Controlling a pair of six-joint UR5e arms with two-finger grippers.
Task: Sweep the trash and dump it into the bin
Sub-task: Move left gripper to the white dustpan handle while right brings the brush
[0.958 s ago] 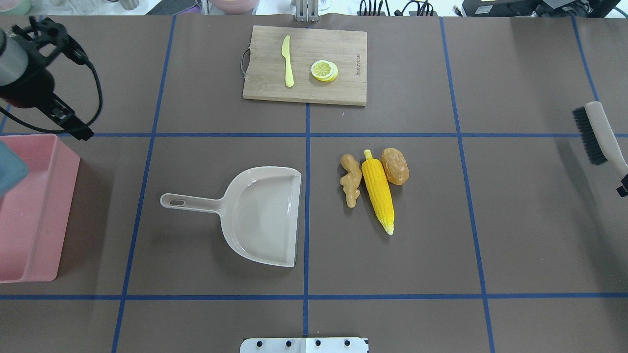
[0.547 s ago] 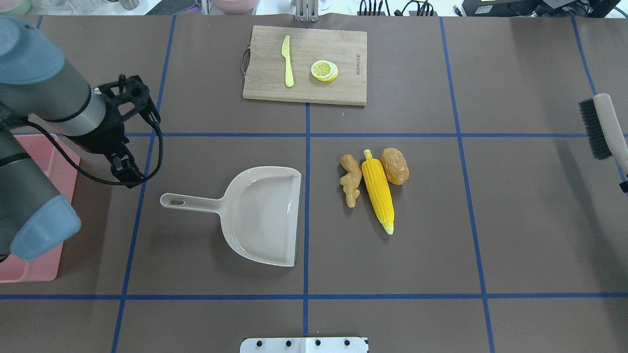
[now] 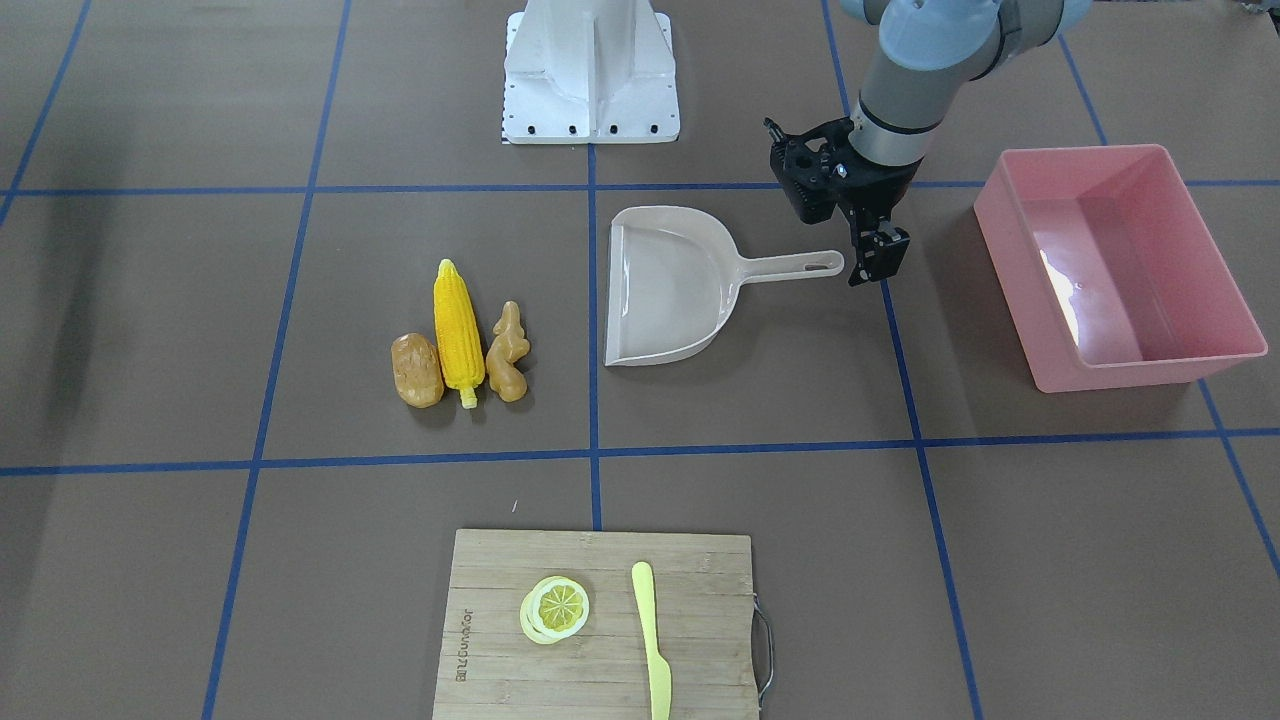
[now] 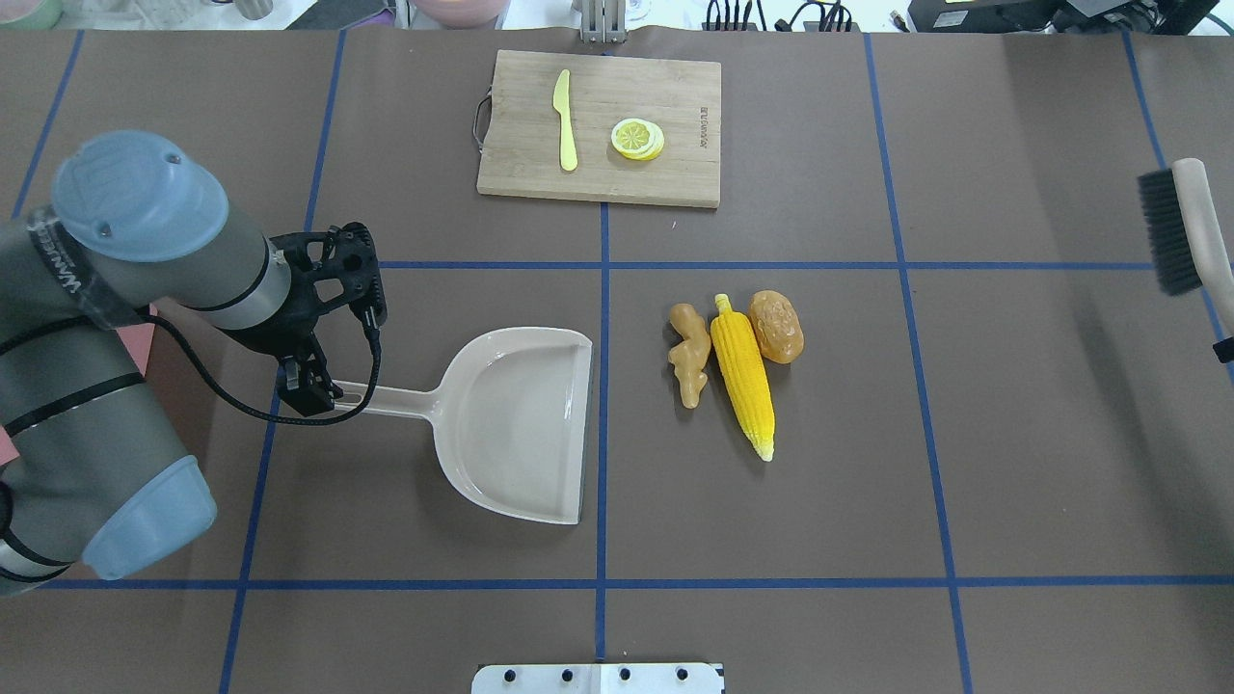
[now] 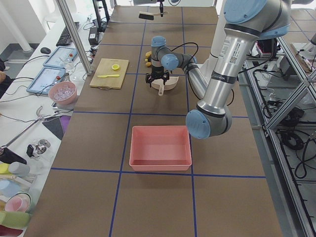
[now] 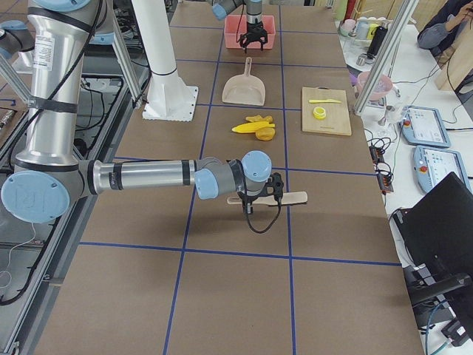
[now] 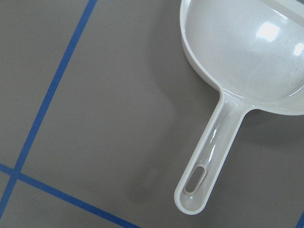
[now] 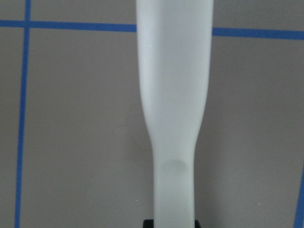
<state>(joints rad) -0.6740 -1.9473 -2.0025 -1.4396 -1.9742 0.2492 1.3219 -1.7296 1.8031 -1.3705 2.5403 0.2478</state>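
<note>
The trash lies together right of centre: a yellow corn cob (image 4: 742, 386), a brown potato (image 4: 777, 326) and a tan ginger root (image 4: 688, 352). A beige dustpan (image 4: 511, 424) lies left of them with its mouth toward them. My left gripper (image 4: 308, 386) hovers over the end of the dustpan's handle (image 7: 211, 152), open and empty. The pink bin (image 3: 1010, 270) stands beyond it at the table's left end, mostly hidden by my arm in the overhead view. My right gripper (image 6: 262, 194) is shut on a brush (image 4: 1171, 231) held above the table's right end.
A wooden cutting board (image 4: 598, 125) at the far middle carries a pale yellow knife (image 4: 565, 120) and a lemon slice (image 4: 637, 138). The robot's base plate (image 4: 598, 678) sits at the near edge. Blue tape lines cross the brown table.
My left arm has swung from over the bin to the right, down to the end of the dustpan's handle. The brush in my right gripper has shifted slightly farther away.
</note>
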